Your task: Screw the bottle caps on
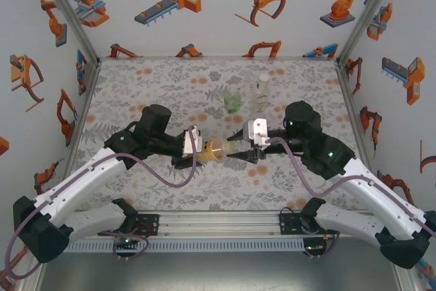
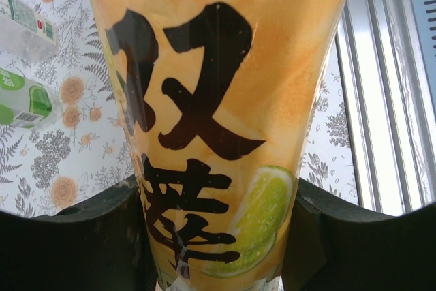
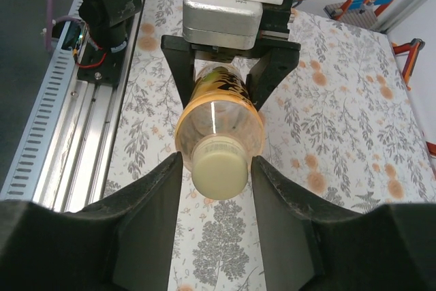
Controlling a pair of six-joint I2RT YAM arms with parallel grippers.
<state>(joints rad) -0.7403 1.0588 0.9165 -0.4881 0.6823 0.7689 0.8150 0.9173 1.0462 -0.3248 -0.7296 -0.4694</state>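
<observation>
**Amber bottle held level between two grippers**

Top external view: the amber bottle point(image 1: 215, 149) lies horizontally above the floral table point(image 1: 136, 86), near its middle. The left gripper point(image 1: 199, 156) meets it at the base end and the right gripper point(image 1: 234, 154) at the neck end, so the two arms face each other across it. Beyond the amber bottle, toward the back wall, stand the green-tinted bottle point(image 1: 233, 103) and the slim colourless bottle point(image 1: 261, 91). Both are upright and well apart from the grippers. From this height the cap and the finger gaps are too small to judge.

Left wrist view: the amber bottle point(image 2: 225, 100) sits right at the lens, showing what the overhead camera cannot. Its yellow label carries bold black characters and a lime slice point(image 2: 262, 216). The left gripper point(image 2: 218, 202) is clamped on it, with a black finger point(image 2: 68, 243) pressed against each flank. Left of the amber bottle, at the picture's edge, are the slim colourless bottle point(image 2: 24, 22) and the green-tinted bottle point(image 2: 24, 97). To its right runs an aluminium rail point(image 2: 395, 66).

Right wrist view: this view looks straight at the neck end. The pale yellow cap point(image 3: 219, 172) sits on the amber bottle point(image 3: 219, 124), facing the lens. The right gripper point(image 3: 217, 161) has drawn its fingers point(image 3: 146, 230) in close on either side of the cap. I cannot tell whether they press it or stand a sliver off. Behind the cap, the left gripper point(image 3: 223, 93) grips the bottle's body.
</observation>
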